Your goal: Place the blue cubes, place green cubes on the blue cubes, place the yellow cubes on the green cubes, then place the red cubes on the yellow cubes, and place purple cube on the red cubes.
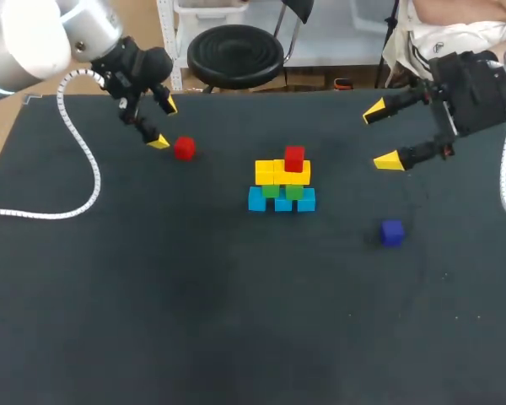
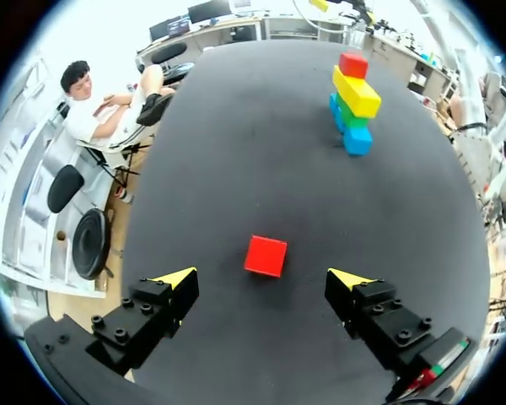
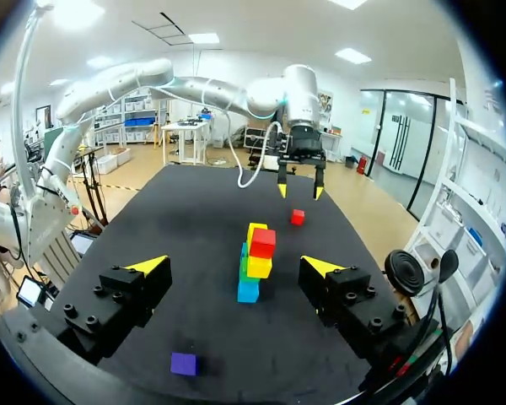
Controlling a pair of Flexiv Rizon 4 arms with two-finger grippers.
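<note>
Cube stack (image 1: pixel 282 186) at centre: blue, green, seemingly complete yellow tiers, one red up; you still owe the loose red cube (image 1: pixel 184 148) by your wide-open left gripper (image 1: pixel 164 124) and the purple cube (image 1: pixel 391 232) near your wide-open right gripper (image 1: pixel 381 135).

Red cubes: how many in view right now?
2. The stacked red cube sits on the yellow cubes; the loose red cube lies on the table by the left gripper. None appears hidden.
</note>
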